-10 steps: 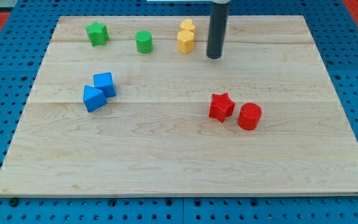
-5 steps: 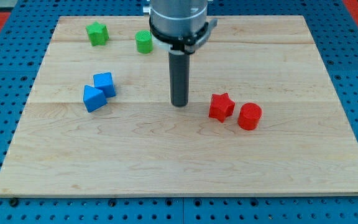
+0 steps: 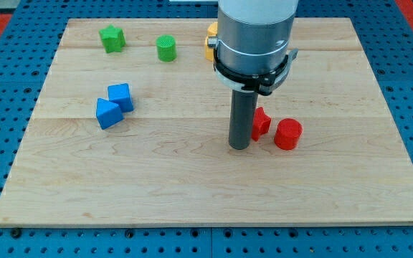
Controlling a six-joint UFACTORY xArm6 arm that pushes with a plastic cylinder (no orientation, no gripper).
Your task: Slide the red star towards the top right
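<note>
**A:** Start nearest the view's bottom. What is there?

**B:** Bare wooden board (image 3: 192,193), then my tip (image 3: 239,146). It rests on the wood at the lower left of the red star (image 3: 261,122), just beside it and possibly touching; the rod hides the star's left half, so I cannot tell contact for certain.

**A:** Why stand there?

**B:** The star is to go toward the top right, so the push has to come from the opposite corner. I judge this spot to be the right starting place for that line.

**A:** Any fingers to report, spread or pinching?

**B:** None. The arm ends in a plain rod, so nothing opens or closes; it only shoves.

**A:** What sits by the star?

**B:** A red cylinder (image 3: 287,134), just to its right and slightly nearer the view's bottom, close by, maybe touching. A stroke aimed too flat would likely carry it along, so the push wants a clear upward slant.

**A:** And farther off?

**B:** At the view's left, two blue blocks (image 3: 114,104) sit pressed together, well apart from the work. Along the top edge there are a green star (image 3: 111,38), a green cylinder (image 3: 165,48), and two yellow blocks (image 3: 210,40) mostly hidden behind the arm's grey body. The path toward the top right corner looks open.
</note>
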